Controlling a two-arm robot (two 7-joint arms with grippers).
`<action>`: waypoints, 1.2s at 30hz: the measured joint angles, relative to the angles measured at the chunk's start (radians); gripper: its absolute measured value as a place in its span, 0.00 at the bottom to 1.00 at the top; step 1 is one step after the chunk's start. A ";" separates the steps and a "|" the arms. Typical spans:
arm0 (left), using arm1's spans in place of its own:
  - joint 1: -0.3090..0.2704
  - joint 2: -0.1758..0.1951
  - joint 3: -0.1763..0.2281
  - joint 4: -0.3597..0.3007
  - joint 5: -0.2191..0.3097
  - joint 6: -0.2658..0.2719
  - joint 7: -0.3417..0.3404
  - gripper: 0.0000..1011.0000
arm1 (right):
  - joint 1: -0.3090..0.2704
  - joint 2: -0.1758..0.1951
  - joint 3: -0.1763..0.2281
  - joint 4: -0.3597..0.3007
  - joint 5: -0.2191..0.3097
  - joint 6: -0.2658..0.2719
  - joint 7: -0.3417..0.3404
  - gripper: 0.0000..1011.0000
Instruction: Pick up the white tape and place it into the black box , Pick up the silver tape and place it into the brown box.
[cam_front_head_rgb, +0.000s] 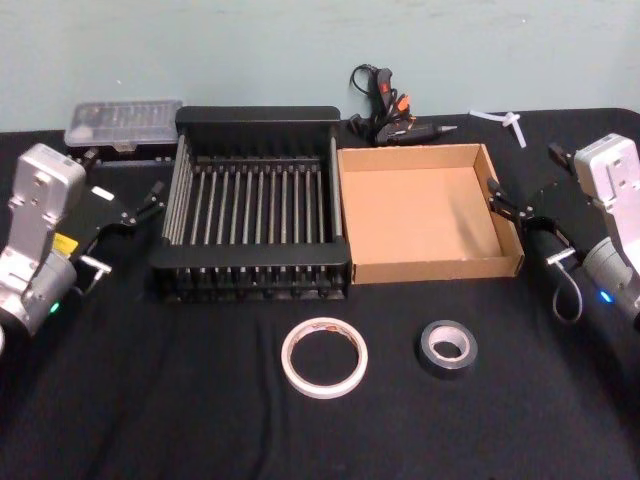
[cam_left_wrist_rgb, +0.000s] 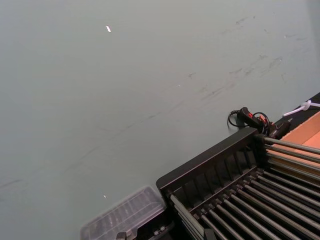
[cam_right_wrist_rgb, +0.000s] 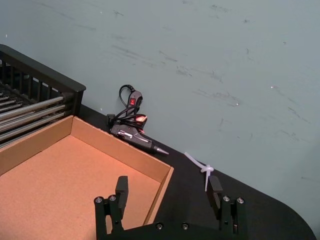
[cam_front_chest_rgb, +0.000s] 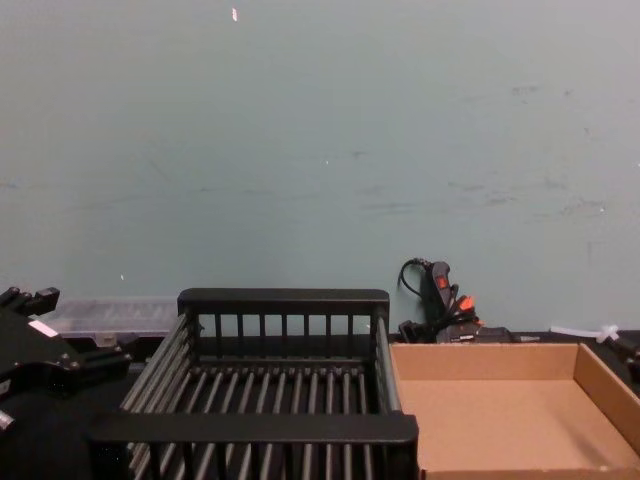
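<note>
Nothing is picked yet: the white tape (cam_front_head_rgb: 324, 357) and silver tape (cam_front_head_rgb: 447, 348) lie low in the frame before the empty black box (cam_front_head_rgb: 258, 125) and brown box (cam_front_head_rgb: 437, 268), so the left gripper (cam_front_head_rgb: 133, 212) and right gripper (cam_front_head_rgb: 510, 208), fingers open and empty at either edge, must next descend onto a roll.

We see the white tape (cam_front_head_rgb: 324, 357) lying flat near the black box (cam_front_head_rgb: 254, 195); right of it, the squat silver tape (cam_front_head_rgb: 447, 348) lies near the empty brown box (cam_front_head_rgb: 431, 211).
</note>
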 joint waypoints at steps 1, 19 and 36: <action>0.000 0.000 0.000 0.000 0.000 0.000 0.000 0.99 | 0.000 0.000 0.000 0.000 0.000 0.000 0.000 0.99; 0.000 0.000 0.000 0.000 0.000 0.000 0.000 0.99 | 0.000 0.000 0.000 0.000 0.000 0.000 0.000 0.99; 0.000 0.000 0.000 0.000 0.000 0.000 0.000 0.99 | 0.000 0.000 0.000 0.000 0.000 0.000 0.000 0.99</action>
